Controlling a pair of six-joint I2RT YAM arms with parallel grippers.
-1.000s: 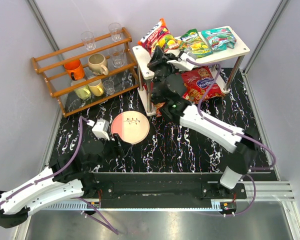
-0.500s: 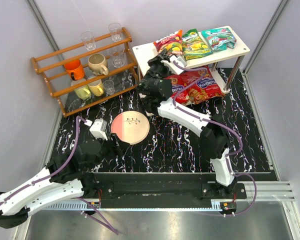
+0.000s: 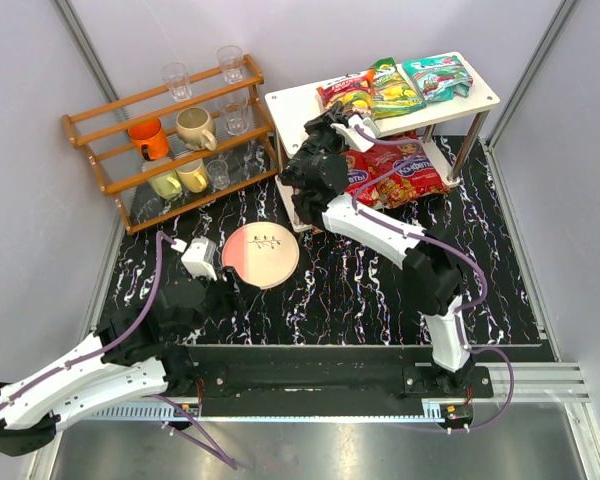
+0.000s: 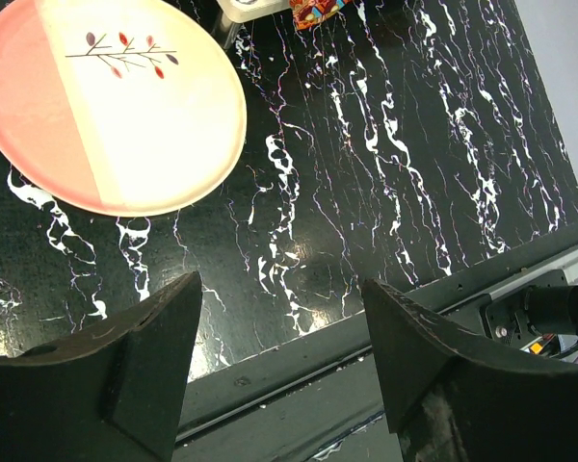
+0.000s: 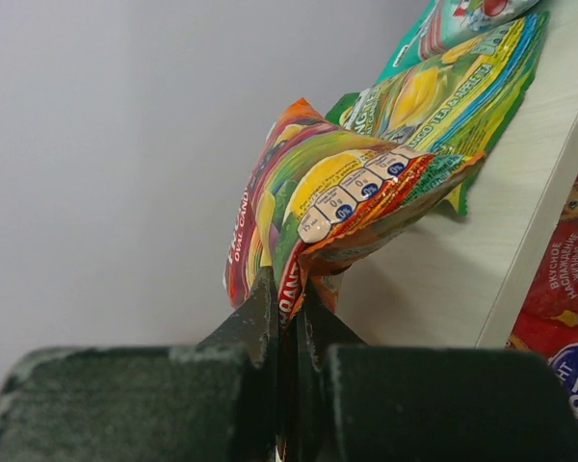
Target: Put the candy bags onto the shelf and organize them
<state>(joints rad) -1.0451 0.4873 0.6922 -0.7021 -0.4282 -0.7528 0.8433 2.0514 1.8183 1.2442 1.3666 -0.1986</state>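
Observation:
My right gripper point(image 3: 332, 113) is shut on the edge of the small orange candy bag point(image 3: 347, 92), which lies on the top tier of the white shelf point(image 3: 485, 98). In the right wrist view the orange bag point(image 5: 337, 207) is pinched between my fingers point(image 5: 270, 308) over the shelf top point(image 5: 453, 279). The yellow-green bag point(image 3: 392, 86) and the teal bag point(image 3: 436, 75) lie to its right. Two red bags point(image 3: 400, 168) lie on the lower tier. My left gripper point(image 4: 279, 356) is open and empty near the table's front edge.
A pink and cream plate point(image 3: 261, 254) lies on the black marbled table and also shows in the left wrist view point(image 4: 111, 101). An orange-brown wooden rack point(image 3: 170, 140) with cups and glasses stands at the back left. Grey walls close in the sides.
My right gripper has lowered the orange bag from upright to lying on the shelf top, next to the yellow-green bag. The left arm has barely moved.

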